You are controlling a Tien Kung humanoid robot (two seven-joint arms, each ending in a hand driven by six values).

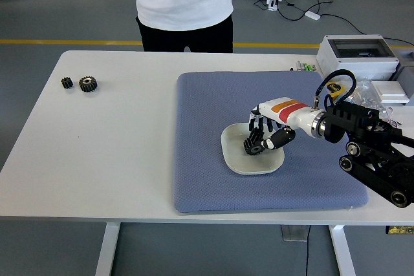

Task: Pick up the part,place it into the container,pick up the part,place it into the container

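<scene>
Right hand (264,135) fingers curled around black gear (253,145) in white dish (238,163); likely metal, stiff, heavy for its size, best gripped across the toothed rim, not slippery flat faces.

Single head view, mounted high on the robot's side, facing forward and down over the white rectangular table (116,159). Table's near edge runs along the lower frame; far edge crosses the upper third. Moderate distance: most of the tabletop fits in frame, grey floor visible beyond. Right black arm enters from the right edge. No second view to compare overlap.
</scene>
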